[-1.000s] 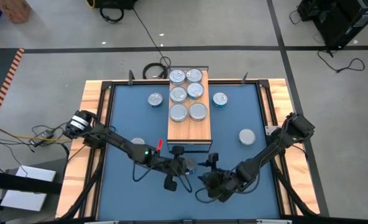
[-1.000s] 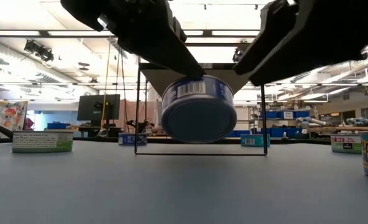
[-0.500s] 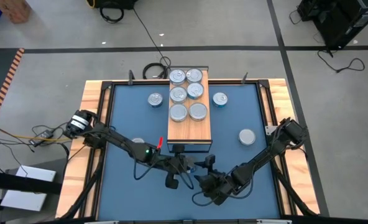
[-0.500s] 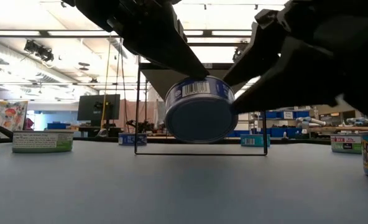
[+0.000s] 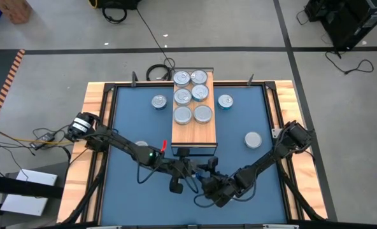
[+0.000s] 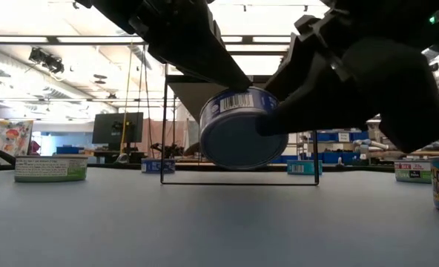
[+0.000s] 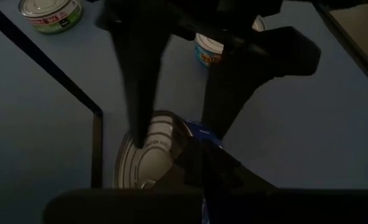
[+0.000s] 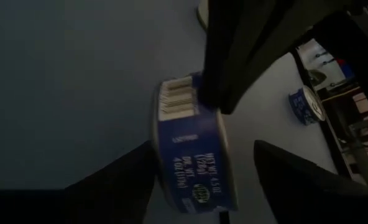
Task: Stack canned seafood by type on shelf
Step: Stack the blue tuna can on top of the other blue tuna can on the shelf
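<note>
High view: 6 silver-lidded tins (image 5: 192, 95) lie in 3 pairs on the far half of the shelf (image 5: 193, 130). 4 more tins sit on the blue worktop (image 5: 125, 114): 1 left of the shelf (image 5: 159, 102), 1 teal-sided to its right (image 5: 225, 102), 1 farther right and nearer (image 5: 253, 140), 1 partly hidden under the left arm (image 5: 142, 145). Low view: 1 blue-sided tin (image 6: 238, 130), tilted on edge, hangs clear of the worktop in front of the shelf, clamped by the left claw (image 6: 219, 70). The right claw (image 6: 275, 122) straddles this tin with fingers spread wide, 1 finger (image 8: 119, 177) touching it.
</note>
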Controlling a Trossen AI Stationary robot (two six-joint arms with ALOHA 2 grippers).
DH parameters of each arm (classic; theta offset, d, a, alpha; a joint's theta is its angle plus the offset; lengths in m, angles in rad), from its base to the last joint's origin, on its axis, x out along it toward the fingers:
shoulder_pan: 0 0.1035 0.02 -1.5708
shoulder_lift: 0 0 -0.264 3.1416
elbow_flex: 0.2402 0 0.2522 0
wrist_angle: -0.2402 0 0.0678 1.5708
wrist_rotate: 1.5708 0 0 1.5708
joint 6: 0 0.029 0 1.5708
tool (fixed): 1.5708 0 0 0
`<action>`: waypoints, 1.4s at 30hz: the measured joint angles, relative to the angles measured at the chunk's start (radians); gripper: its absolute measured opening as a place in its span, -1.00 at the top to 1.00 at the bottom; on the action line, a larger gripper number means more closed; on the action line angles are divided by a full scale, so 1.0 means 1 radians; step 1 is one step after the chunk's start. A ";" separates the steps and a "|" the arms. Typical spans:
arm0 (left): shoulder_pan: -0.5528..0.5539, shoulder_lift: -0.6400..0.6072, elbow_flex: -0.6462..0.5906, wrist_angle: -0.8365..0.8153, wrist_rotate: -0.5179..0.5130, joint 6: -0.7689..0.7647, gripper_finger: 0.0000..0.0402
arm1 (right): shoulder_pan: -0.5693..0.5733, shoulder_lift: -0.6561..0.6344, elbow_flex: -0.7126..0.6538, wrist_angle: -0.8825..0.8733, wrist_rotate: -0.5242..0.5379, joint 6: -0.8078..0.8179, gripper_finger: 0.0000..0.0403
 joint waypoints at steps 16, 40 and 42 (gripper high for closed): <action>-0.036 -0.044 0.001 -0.030 0.016 -0.002 0.60 | 0.035 -0.002 0.000 0.039 -0.014 -0.014 0.38; -0.192 -0.308 -0.421 0.521 -0.026 -0.111 0.36 | 0.037 -0.003 0.204 -0.300 -0.139 -0.049 0.38; -0.193 -0.348 -0.453 0.554 -0.021 -0.109 0.37 | 0.037 -0.004 0.242 -0.348 -0.160 -0.068 0.38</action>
